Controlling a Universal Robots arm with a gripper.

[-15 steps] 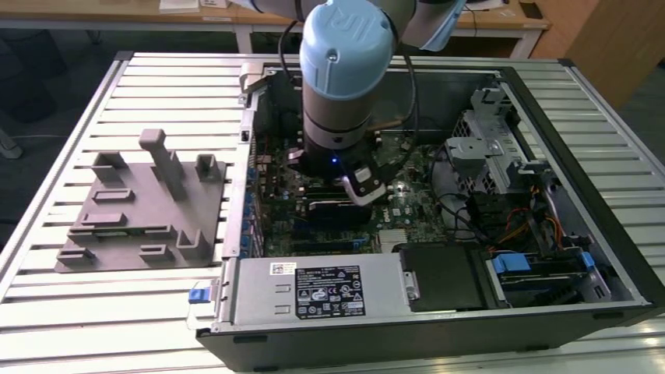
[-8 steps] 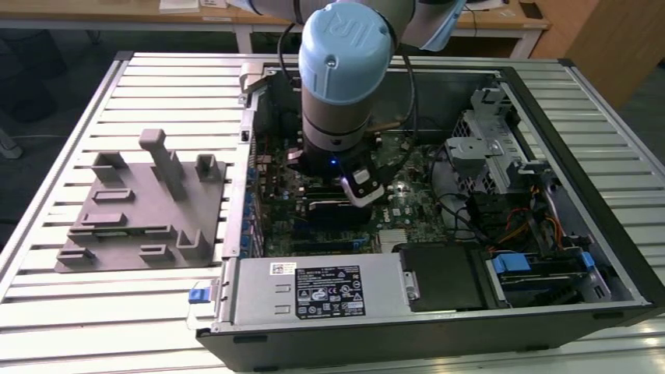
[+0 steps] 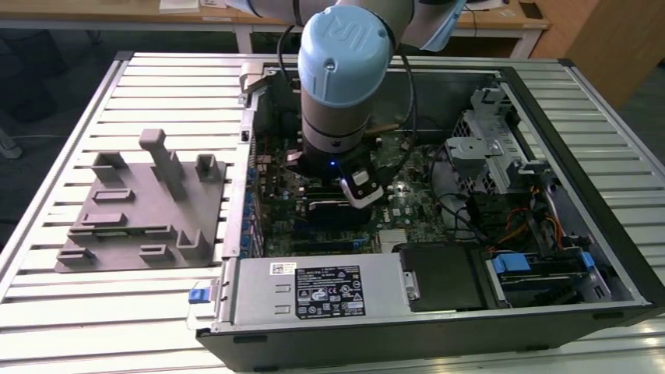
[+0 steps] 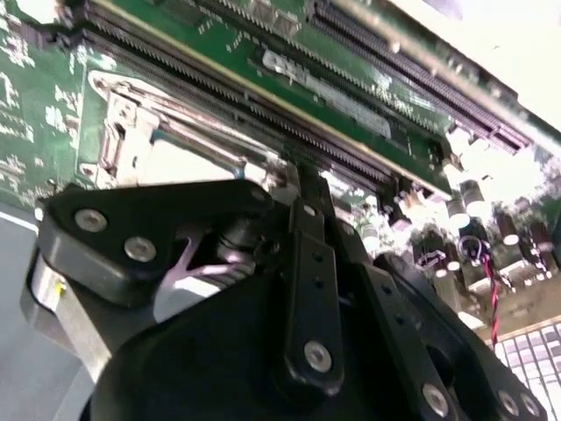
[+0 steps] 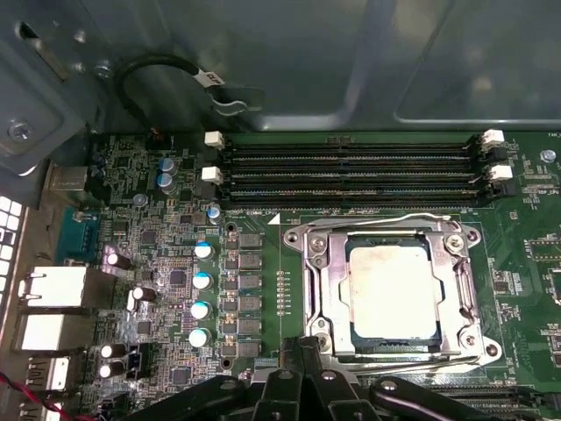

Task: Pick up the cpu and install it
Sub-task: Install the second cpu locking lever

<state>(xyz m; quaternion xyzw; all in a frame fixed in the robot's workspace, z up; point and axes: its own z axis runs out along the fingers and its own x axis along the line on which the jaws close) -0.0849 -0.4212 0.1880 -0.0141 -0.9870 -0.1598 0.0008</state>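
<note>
The cpu (image 5: 392, 292) is a pale silver square lying flat in the motherboard socket, ringed by the metal retention frame (image 5: 320, 289). In the second wrist view the cpu (image 4: 184, 162) shows as a pale patch just beyond the fingertips. My gripper (image 5: 304, 349) hangs beside the socket's near edge with its black fingers (image 5: 313, 364) pressed together and nothing between them. The exterior view shows the arm reaching down into the open computer case, with the gripper (image 3: 359, 191) low over the board's middle.
A grey fixture plate (image 3: 146, 210) with upright blocks lies on the slatted table at the exterior view's left. Inside the case are the power supply (image 3: 311, 292), a drive cage (image 3: 499, 148), loose cables (image 3: 519, 226) and memory slots (image 5: 351, 171) past the socket.
</note>
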